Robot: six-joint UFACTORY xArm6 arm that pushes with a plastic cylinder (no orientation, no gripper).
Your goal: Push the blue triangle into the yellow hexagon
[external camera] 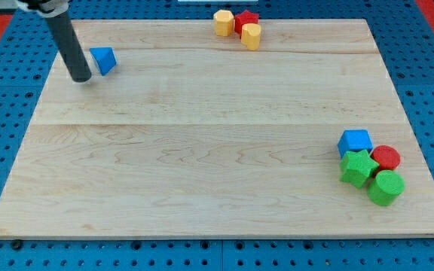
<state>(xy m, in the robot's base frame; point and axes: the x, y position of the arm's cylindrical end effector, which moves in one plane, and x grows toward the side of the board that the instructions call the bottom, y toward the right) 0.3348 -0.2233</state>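
The blue triangle (104, 59) lies near the board's top left corner. My tip (82, 77) rests on the board just to the left of it and slightly below, very close to or touching it. The yellow hexagon (223, 22) sits at the view's top edge, near the middle, far to the right of the triangle. It touches a red star-shaped block (246, 19), and a yellow heart-shaped block sits just below the star.
A cluster sits at the lower right: a blue cube (354, 142), a red cylinder (386, 158), a green star (358, 167) and a green cylinder (386, 187). The wooden board (202, 150) lies on a blue pegboard.
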